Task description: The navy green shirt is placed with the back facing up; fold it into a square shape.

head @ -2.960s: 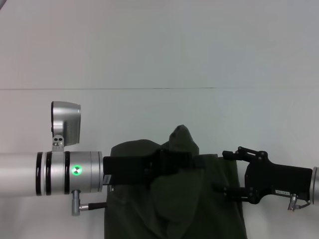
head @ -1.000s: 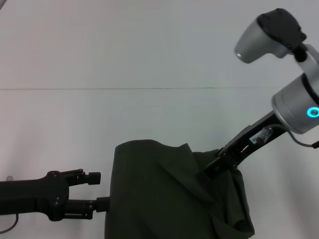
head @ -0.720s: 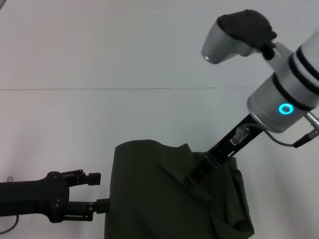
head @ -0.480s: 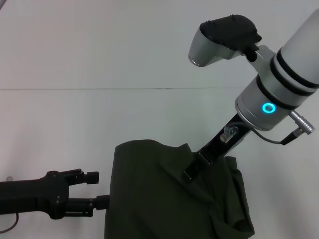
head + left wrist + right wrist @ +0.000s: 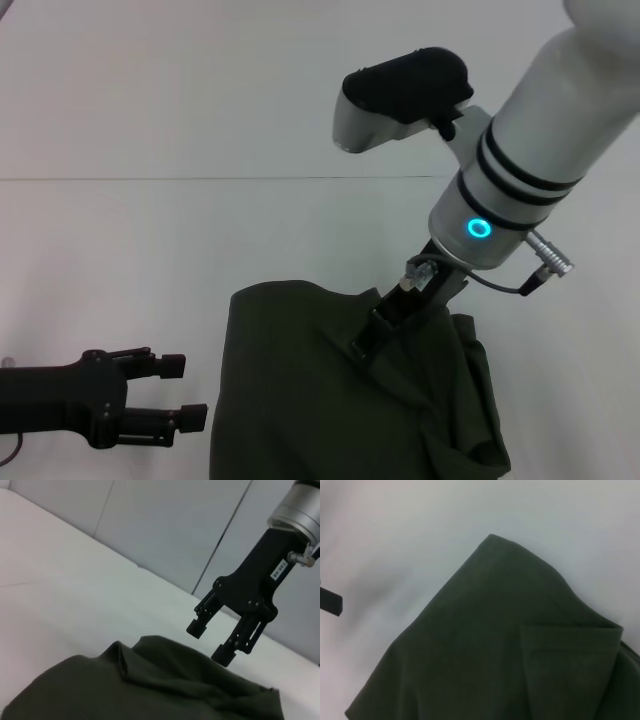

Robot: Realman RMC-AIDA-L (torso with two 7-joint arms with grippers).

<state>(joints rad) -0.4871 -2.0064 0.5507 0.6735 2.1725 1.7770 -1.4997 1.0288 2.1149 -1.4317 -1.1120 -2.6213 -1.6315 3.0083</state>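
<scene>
Head view shows my right gripper reaching down over the navy green shirt, its black fingers spread apart and pinching nothing, the tips just above a raised fold of cloth. From the left wrist view the same gripper hangs with its two blunt square-ended fingers parted, hovering over a soft ridge of the shirt. Behind the fingers my arm widens into a smooth silver cylinder banded in black, with a glowing cyan ring.

The shirt lies beneath and in front of that gripper as a bunched, roughly rectangular heap of matte olive cotton, plain, with rounded corners and loose creases on the side toward my right arm. In the right wrist view its cloth shows one flat layer folded over another with a straight crisp edge, resting on the smooth white table.

My left gripper sits low beside the shirt's edge, apart from it, its black fingers spread and empty.
</scene>
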